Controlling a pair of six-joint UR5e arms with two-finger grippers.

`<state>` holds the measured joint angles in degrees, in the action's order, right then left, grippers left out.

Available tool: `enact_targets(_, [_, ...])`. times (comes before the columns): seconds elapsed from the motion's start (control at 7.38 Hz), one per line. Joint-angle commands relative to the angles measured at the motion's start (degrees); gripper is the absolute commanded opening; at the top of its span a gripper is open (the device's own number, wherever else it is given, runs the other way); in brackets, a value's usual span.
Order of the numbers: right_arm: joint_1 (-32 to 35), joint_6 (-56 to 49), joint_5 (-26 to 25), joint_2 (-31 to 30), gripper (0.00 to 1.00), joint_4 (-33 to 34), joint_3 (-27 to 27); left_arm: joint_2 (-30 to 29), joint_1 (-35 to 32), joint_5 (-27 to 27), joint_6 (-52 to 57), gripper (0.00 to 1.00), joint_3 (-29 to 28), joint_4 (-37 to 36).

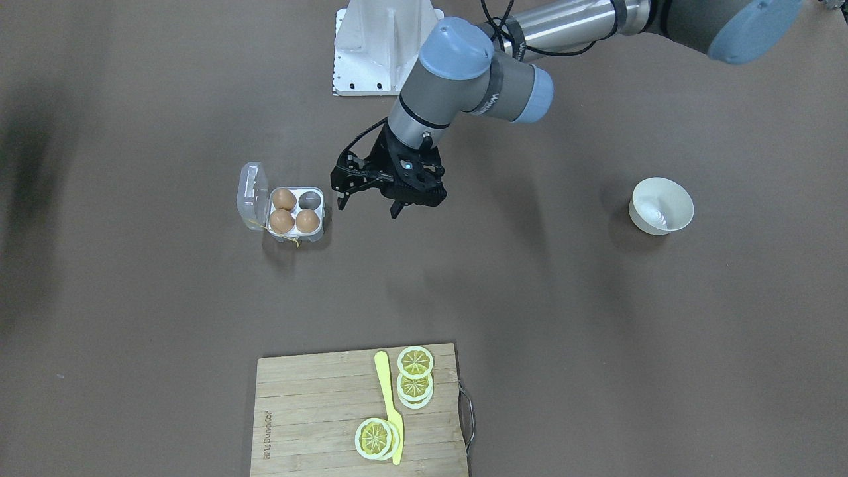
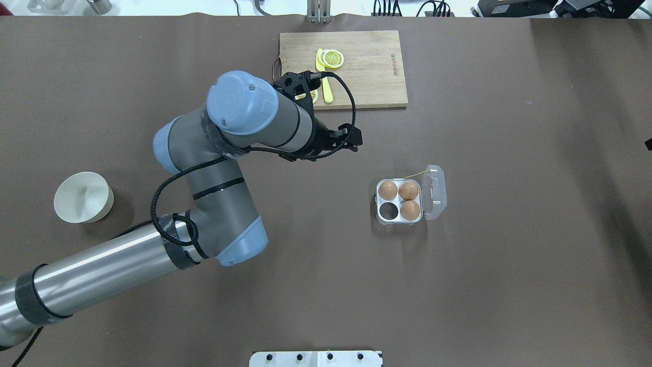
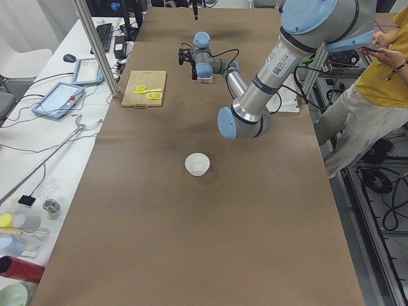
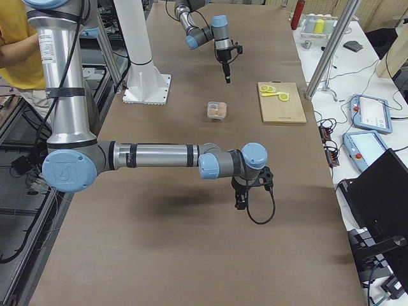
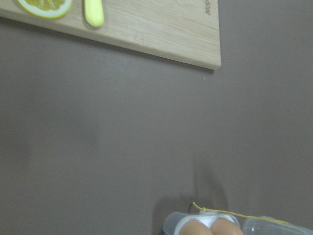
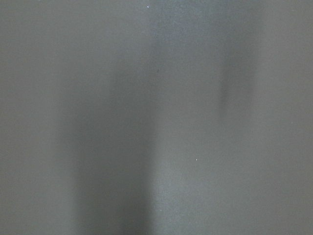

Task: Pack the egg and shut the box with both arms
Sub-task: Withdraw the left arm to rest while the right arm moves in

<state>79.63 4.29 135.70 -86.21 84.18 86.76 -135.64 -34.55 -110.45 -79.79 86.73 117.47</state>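
Box open, right arm only side-on

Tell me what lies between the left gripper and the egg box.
Nothing: only bare brown table separates the open left gripper from the box. The overhead view shows this clearly, and the front-facing view agrees.

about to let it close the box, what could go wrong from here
1. The lid stands open and nothing steadies the box. The right arm is far off, so a push from the left fingers alone might slide it.
2. The string lies over the box's edge by the hinge and could get trapped under the lid.
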Motion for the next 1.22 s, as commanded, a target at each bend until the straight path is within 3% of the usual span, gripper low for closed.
enact_targets(0.0, [-0.1,0.0,0.1,0.1,1.00,0.0,0.2,4.3,-7.5,-7.9,6.9,0.97,5.3,-6.9])
enact_targets(0.14, [0.0,-0.2,2.8,0.2,1.00,0.0,0.3,7.3,-10.5,-9.5,13.2,0.97,10.0,-14.0])
enact_targets(0.41, [-0.1,0.2,15.2,0.3,1.00,0.0,0.2,10.7,-16.4,-10.7,27.3,0.97,17.7,-28.0])
enact_targets(0.68, [-1.1,3.1,19.7,1.6,1.00,-0.1,0.7,16.8,-21.2,-12.7,35.7,0.97,20.2,-29.1])
enact_targets(1.08, [-3.9,9.4,21.7,4.7,0.98,-5.5,0.9,26.3,-29.8,-14.0,51.6,0.97,21.3,-28.7])
